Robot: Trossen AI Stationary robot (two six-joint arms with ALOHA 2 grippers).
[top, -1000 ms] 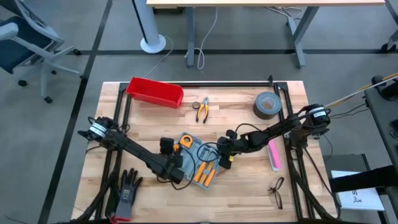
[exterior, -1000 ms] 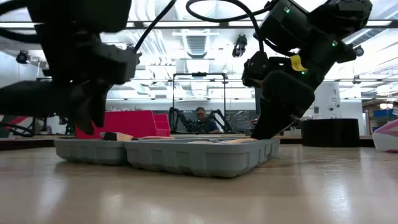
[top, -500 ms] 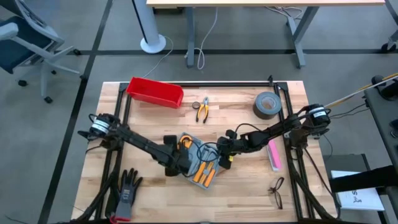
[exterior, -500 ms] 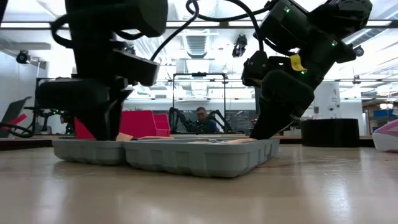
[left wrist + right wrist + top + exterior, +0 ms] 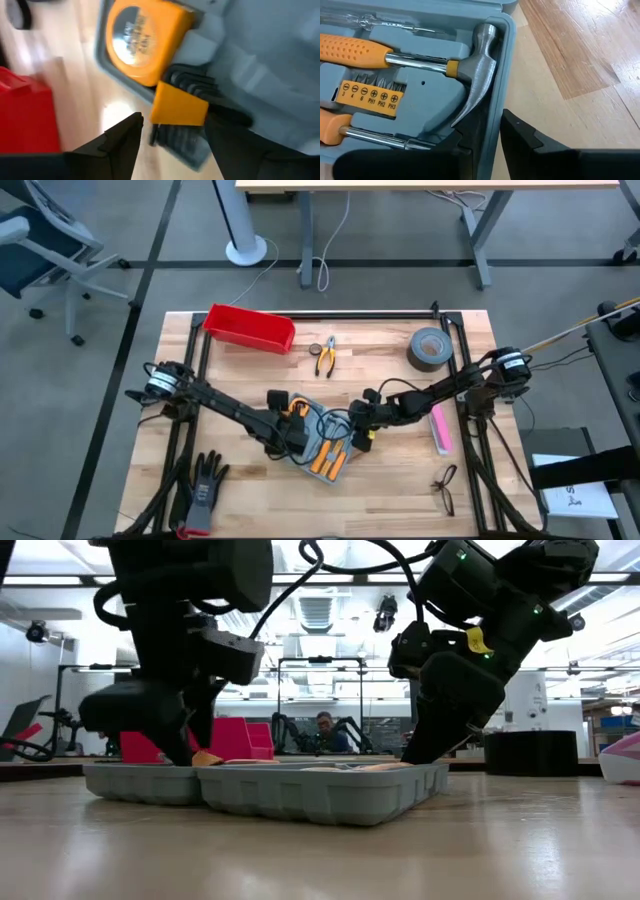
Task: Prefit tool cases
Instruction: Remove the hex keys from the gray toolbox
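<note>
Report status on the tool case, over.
Left gripper open over the hex key set beside the tape measure. Right gripper clamped on the tool case rim by the hammer. Nothing blocking.

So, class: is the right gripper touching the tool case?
Touching. In the right wrist view, the right gripper has its fingers straddling the tool case wall beside the hammer.

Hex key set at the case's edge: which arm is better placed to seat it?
Left. The left hand straddles the yellow hex key set, beside the tape measure, fingers open either side. The right hand is at the opposite end of the tool case, by the hammer, bracing its rim.
</note>
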